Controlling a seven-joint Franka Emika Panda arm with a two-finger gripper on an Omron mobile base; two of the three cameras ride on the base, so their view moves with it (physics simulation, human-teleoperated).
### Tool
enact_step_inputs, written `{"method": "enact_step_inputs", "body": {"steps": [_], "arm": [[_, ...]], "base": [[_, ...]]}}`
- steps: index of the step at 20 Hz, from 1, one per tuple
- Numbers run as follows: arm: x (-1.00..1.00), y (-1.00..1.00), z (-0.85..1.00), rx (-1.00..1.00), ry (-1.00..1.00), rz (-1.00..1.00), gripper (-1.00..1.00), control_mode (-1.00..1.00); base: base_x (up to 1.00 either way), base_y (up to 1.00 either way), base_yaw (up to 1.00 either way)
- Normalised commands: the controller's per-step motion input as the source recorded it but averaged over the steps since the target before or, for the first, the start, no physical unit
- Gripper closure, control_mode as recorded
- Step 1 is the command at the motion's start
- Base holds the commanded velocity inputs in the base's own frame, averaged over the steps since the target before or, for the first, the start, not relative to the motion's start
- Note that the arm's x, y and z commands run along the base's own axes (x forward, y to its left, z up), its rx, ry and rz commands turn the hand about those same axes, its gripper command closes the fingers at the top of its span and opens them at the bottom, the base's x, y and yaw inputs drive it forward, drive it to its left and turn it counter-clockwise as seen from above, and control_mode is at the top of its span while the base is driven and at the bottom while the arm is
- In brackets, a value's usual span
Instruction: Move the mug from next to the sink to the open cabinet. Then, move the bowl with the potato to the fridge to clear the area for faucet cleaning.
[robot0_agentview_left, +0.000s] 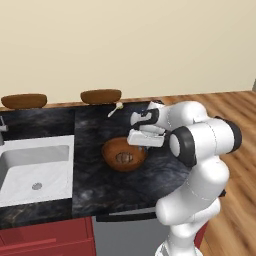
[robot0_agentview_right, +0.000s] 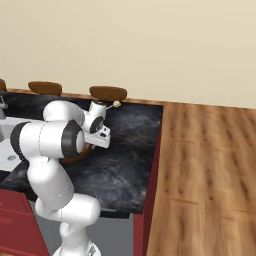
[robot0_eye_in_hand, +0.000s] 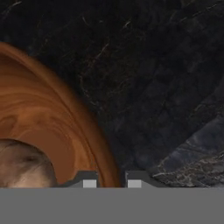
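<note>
1. Bowl (robot0_agentview_left: 123, 154) sits at the centre of the left base view on the black counter (robot0_agentview_left: 100, 190), well right of the sink (robot0_agentview_left: 30, 172), which fills the lower left of that frame.
2. Potato (robot0_agentview_left: 123, 158) lies inside the bowl, a small brown lump near its middle; in the hand view it shows at the lower left.
3. Our gripper (robot0_eye_in_hand: 111, 183) is low over the bowl's rim. In the hand view the two finger tips rise at the bottom centre, one on each side of the rim, the wooden wall curving up to the left and bare counter to the right.
4. The claw is narrow, with the rim in the gap between the tips. We cannot tell whether the pads already press the wood.
5. No mug is visible beside the sink, so we judge the step in hand to be grasping the bowl for the fridge.
6. To do it well, we should close squarely across the rim, one tip inside and one outside, and seat the tips deep enough that the wall does not slip.
7. We should lift straight and keep the bowl level, since a one-sided rim grip tends to tilt and the potato could roll out.
8. Two brown stool seats (robot0_agentview_left: 101, 96) show behind the counter at the upper left of the left base view; we leave them alone.
</note>
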Motion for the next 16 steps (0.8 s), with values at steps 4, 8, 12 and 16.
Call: {"method": "enact_step_inputs", "body": {"steps": [4, 8, 12, 16], "arm": [[-0.18, 0.0, 0.47, 0.02, -0.11, 0.0, 1.0, -1.0], [-0.44, 0.0, 0.99, 0.01, -0.27, -0.05, 1.0, -1.0], [-0.45, 0.0, 1.0, 0.01, -0.27, -0.12, 1.0, -1.0], [-0.59, 0.0, 1.0, 0.1, -0.16, -0.25, 1.0, -1.0]], "base": [[0.0, 0.0, 0.0], [0.0, 0.0, 0.0], [0.0, 0.0, 0.0], [0.0, 0.0, 0.0]]}}
